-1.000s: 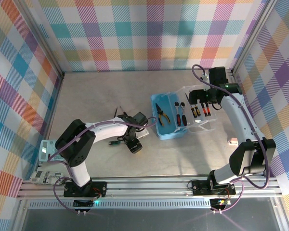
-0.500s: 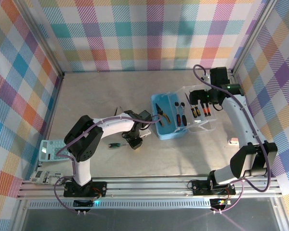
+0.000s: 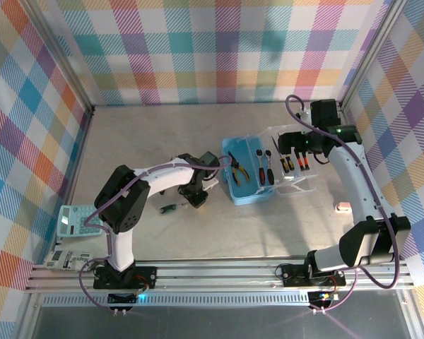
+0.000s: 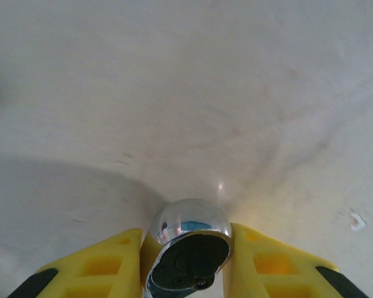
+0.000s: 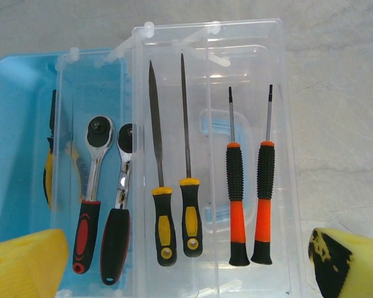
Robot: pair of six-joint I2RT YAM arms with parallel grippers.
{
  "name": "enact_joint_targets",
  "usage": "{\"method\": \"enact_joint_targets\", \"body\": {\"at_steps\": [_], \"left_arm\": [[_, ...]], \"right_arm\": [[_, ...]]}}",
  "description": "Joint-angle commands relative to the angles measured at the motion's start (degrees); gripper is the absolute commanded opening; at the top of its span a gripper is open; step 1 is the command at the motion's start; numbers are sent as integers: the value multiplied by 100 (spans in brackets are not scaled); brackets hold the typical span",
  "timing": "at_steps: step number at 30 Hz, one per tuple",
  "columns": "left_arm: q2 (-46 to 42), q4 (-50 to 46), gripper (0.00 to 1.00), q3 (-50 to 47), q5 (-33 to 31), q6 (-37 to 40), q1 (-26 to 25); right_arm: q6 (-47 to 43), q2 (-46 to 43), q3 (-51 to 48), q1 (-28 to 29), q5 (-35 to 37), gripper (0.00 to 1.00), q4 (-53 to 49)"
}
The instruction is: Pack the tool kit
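The tool kit box (image 3: pixel 246 185) is light blue and lies open, its clear lid (image 3: pixel 297 176) folded out to the right. In the right wrist view, pliers (image 5: pixel 50 167) and two ratchet wrenches (image 5: pixel 93 186) lie in the blue tray. Two yellow-handled files (image 5: pixel 174 217) and two orange-handled screwdrivers (image 5: pixel 248 205) lie on the lid. My right gripper (image 5: pixel 186 273) hangs open above the lid (image 5: pixel 205 155). My left gripper (image 3: pixel 198 196), left of the box, is shut on the round chrome head of a ratchet tool (image 4: pixel 189 226), just above the table.
A small green-handled screwdriver (image 3: pixel 171 207) lies on the table left of my left gripper. A calculator (image 3: pixel 74 220) and a flat device (image 3: pixel 65 260) sit at the near left edge. A small white and red object (image 3: pixel 343 207) lies near the right arm.
My left gripper has closed on the chrome ratchet head and moved away from the near edge toward the box. The small screwdriver stays on the table. The right gripper has barely moved.
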Motion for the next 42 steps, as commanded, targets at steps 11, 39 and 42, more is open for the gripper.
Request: {"method": "enact_joint_targets", "body": {"at_steps": [11, 39, 42], "left_arm": [[-1460, 32, 0, 793, 1691, -1133, 931], [-2584, 5245, 0, -678, 5361, -5062, 1409], [-2624, 5501, 0, -734, 5408, -5218, 1411]], "right_arm": [[112, -580, -338, 51, -973, 100, -60], [267, -187, -1106, 2446, -2650, 90, 2143], [312, 26, -1013, 2531, -2507, 86, 2235]]}}
